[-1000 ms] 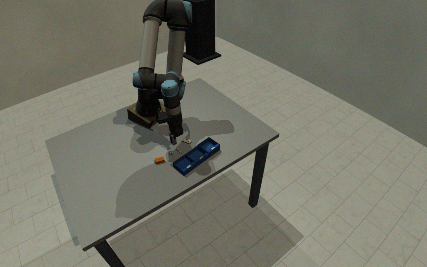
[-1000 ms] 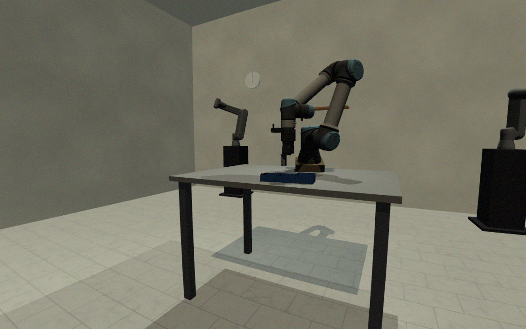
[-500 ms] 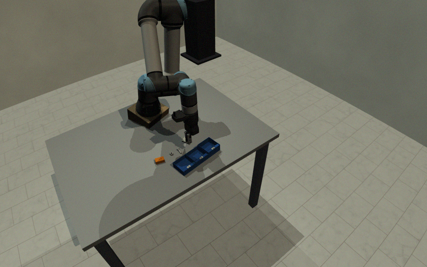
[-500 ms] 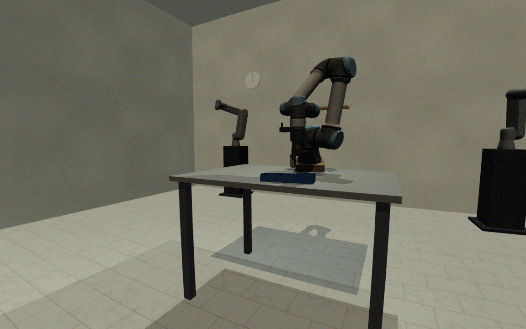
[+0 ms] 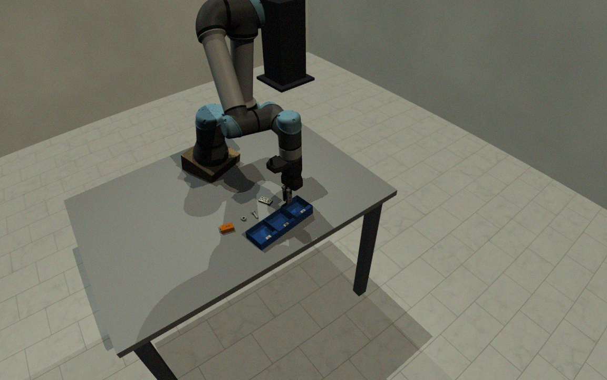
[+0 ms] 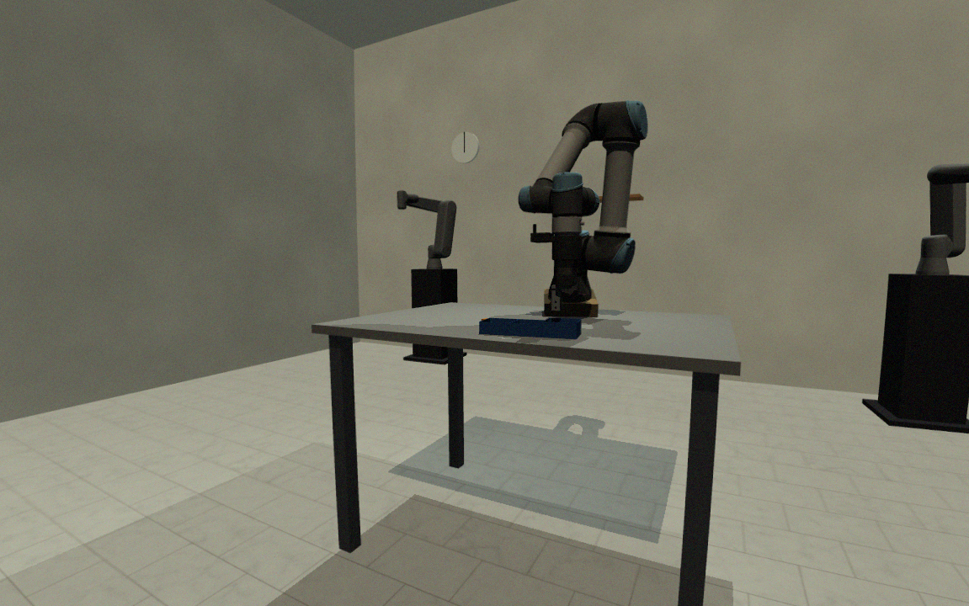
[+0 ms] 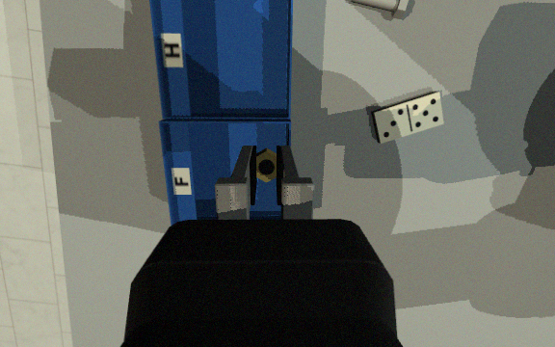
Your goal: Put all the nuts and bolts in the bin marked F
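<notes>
My gripper [image 7: 266, 163] is shut on a brass hex nut [image 7: 266, 166] and holds it above the blue bin marked F [image 7: 224, 169]. This is the end bin of a row of three joined blue bins [image 5: 279, 221]. The bin marked H [image 7: 224, 58] is next to it. In the top view the gripper [image 5: 286, 193] hangs just over the far end bin [image 5: 297, 207]. A grey bolt [image 5: 254, 213] and a small grey ring-shaped piece [image 5: 243, 218] lie on the table left of the bins. The bolt's end shows at the wrist view's top edge [image 7: 379, 4].
A white domino [image 7: 408, 117] lies on the table beside bin F, also seen in the top view [image 5: 264, 199]. An orange battery [image 5: 226, 228] lies further left. The arm's wooden base block [image 5: 210, 164] stands behind. The table's edge is close to the bins.
</notes>
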Available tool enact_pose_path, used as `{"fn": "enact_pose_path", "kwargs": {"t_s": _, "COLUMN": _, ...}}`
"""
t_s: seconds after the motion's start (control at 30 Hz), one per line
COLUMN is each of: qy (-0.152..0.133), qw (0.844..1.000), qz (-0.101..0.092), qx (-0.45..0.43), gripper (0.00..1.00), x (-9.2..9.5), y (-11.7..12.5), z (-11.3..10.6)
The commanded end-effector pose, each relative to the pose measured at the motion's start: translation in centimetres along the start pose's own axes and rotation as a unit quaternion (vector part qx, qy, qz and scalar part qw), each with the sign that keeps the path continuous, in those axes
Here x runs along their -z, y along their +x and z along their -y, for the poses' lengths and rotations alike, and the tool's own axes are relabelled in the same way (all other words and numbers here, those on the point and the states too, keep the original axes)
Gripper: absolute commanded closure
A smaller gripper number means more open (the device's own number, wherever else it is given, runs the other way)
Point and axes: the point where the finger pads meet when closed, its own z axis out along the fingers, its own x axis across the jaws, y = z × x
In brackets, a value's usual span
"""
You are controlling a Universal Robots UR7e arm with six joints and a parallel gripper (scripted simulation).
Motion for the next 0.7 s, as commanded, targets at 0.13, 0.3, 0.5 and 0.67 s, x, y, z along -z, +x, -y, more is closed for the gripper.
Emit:
{"fn": "enact_pose_path", "kwargs": {"t_s": 0.13, "qy": 0.002, "qw": 1.0, "qz": 0.001, "qx": 0.0, "gripper": 0.66, "x": 0.03, "y": -2.1, "z": -2.27}}
{"fn": "enact_pose_path", "kwargs": {"t_s": 0.3, "qy": 0.002, "qw": 1.0, "qz": 0.001, "qx": 0.0, "gripper": 0.66, "x": 0.03, "y": -2.08, "z": -2.21}}
{"fn": "enact_pose_path", "kwargs": {"t_s": 0.5, "qy": 0.002, "qw": 1.0, "qz": 0.001, "qx": 0.0, "gripper": 0.66, "x": 0.03, "y": -1.97, "z": -2.09}}
{"fn": "enact_pose_path", "kwargs": {"t_s": 0.67, "qy": 0.002, "qw": 1.0, "qz": 0.001, "qx": 0.0, "gripper": 0.66, "x": -0.57, "y": -1.95, "z": -2.07}}
